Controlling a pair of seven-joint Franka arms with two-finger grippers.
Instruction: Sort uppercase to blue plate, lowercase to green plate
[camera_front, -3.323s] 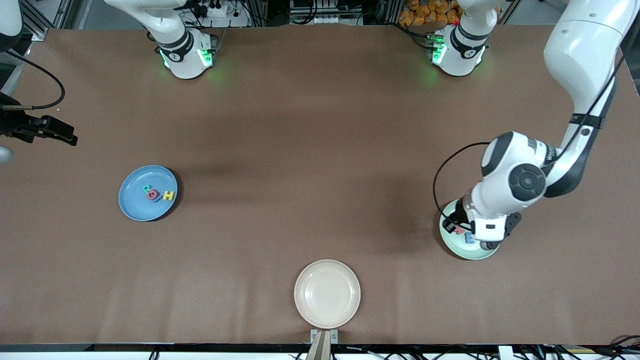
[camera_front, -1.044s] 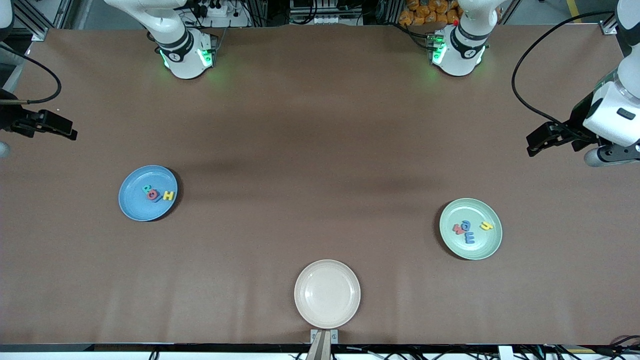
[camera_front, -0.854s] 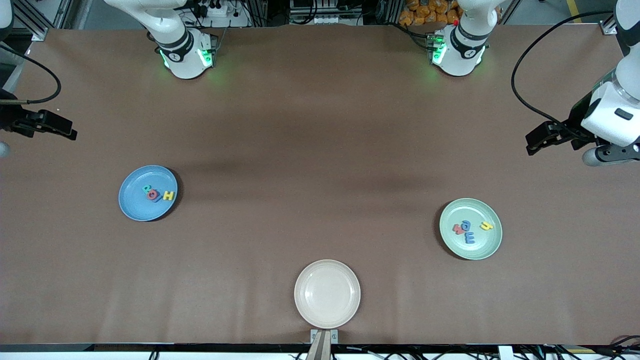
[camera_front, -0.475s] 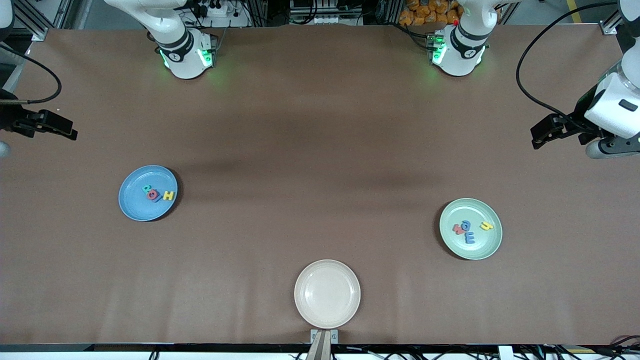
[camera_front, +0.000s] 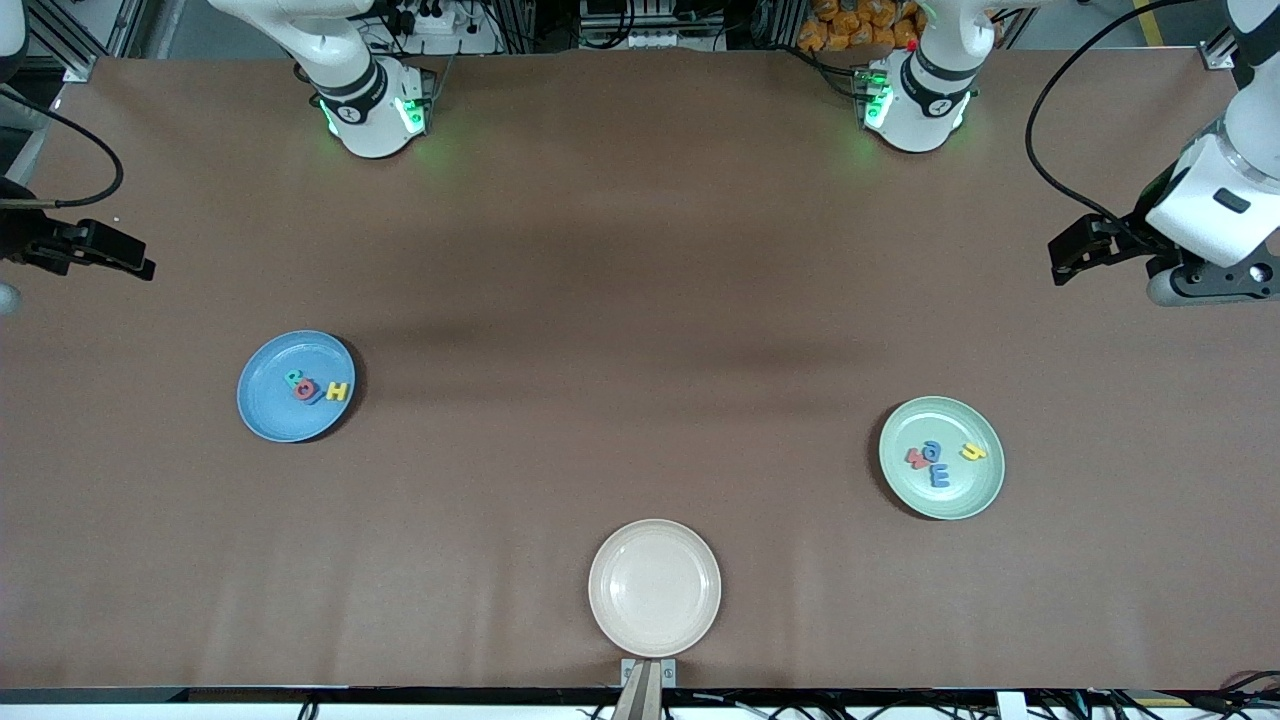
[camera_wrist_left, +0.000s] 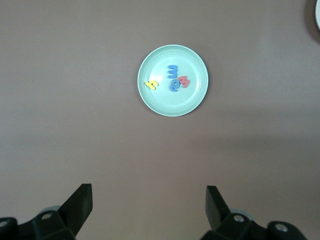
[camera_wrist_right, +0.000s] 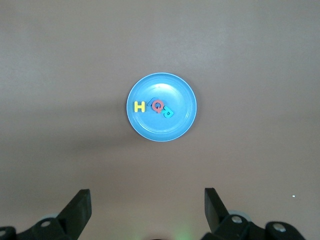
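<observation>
The blue plate (camera_front: 270, 410) (camera_wrist_right: 162, 129) lies toward the right arm's end. It carries the uppercase letters in a bunch: a yellow H (camera_front: 337, 391), a red Q (camera_front: 305, 390), a teal R (camera_front: 294, 379) and a dark blue W partly under them. The green plate (camera_front: 950, 500) (camera_wrist_left: 172, 105) lies toward the left arm's end. On it are the lowercase letters: a red one (camera_front: 916, 458), two blue ones (camera_front: 939, 475) and a yellow one (camera_front: 972, 452). My left gripper (camera_front: 1075, 258) (camera_wrist_left: 149, 200) and right gripper (camera_front: 120, 262) (camera_wrist_right: 147, 200) hang open and hold nothing, high over bare table at the ends.
A cream plate (camera_front: 654, 587) sits at the table's front edge, midway between the two coloured plates. The two arm bases (camera_front: 372, 110) (camera_front: 915, 100) stand along the edge farthest from the front camera. Brown tabletop stretches between the plates.
The left arm has lifted off the green plate, swung out to its end of the table, and drifted a little over the last second. The right arm has stayed still.
</observation>
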